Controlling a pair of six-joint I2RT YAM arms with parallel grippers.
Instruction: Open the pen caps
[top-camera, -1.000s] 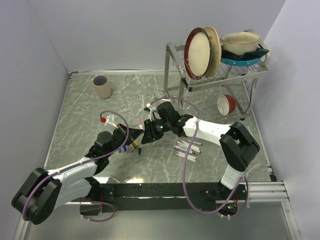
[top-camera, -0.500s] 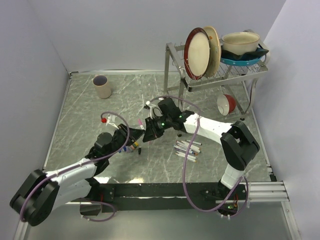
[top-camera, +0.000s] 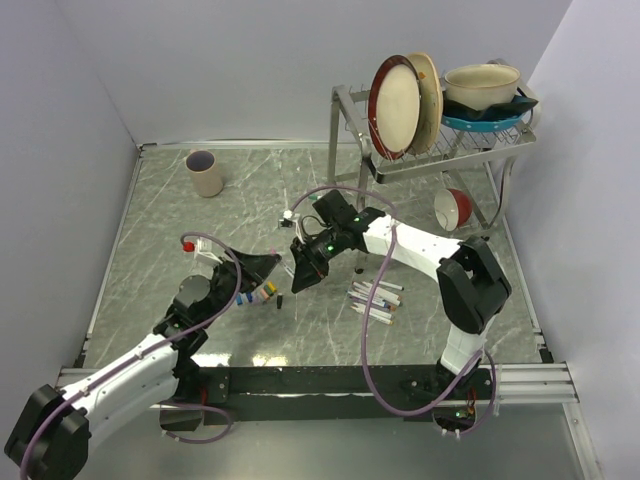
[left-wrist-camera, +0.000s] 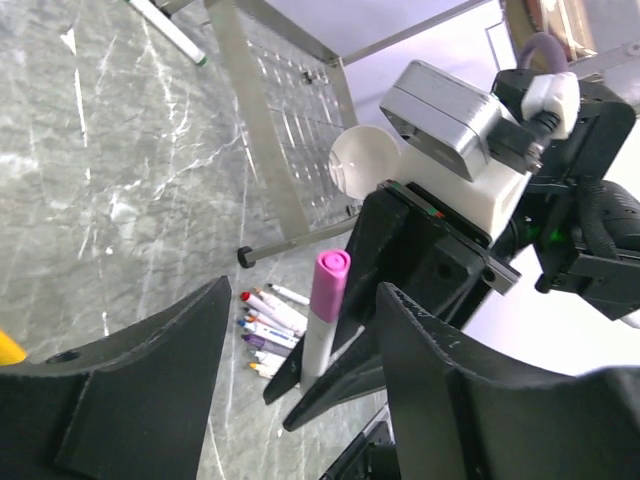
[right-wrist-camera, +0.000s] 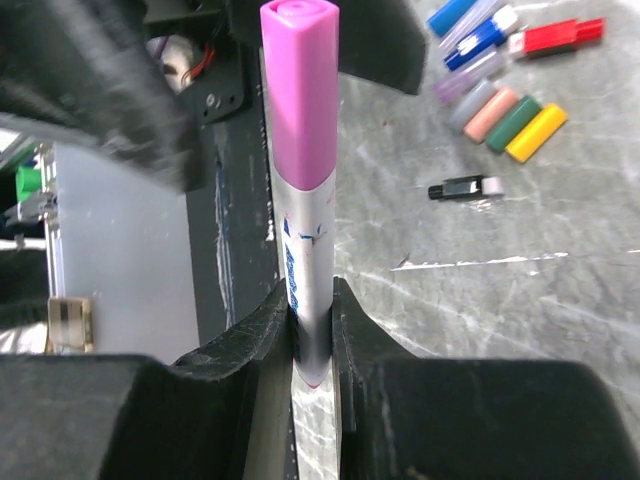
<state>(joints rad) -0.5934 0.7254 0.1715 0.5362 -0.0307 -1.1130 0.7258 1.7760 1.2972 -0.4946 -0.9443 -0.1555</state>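
Right wrist view: right gripper (right-wrist-camera: 312, 330) clenched on pen barrel (right-wrist-camera: 303, 250), pink cap (right-wrist-camera: 297, 90) outermost, presented for pulling. Left gripper (left-wrist-camera: 300, 300) released, jaws spread towards cap, apart. Loose caps (right-wrist-camera: 505, 110) rest on tabletop (right-wrist-camera: 560, 260).

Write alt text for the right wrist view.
The right gripper clamps a white pen by its barrel, its pink cap still on and pointing away. Loose coloured caps lie on the marble table at upper right.

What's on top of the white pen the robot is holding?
A pink plastic cap sits on the thin white pen, held in the right gripper. The pen's tip is hidden inside the cap.
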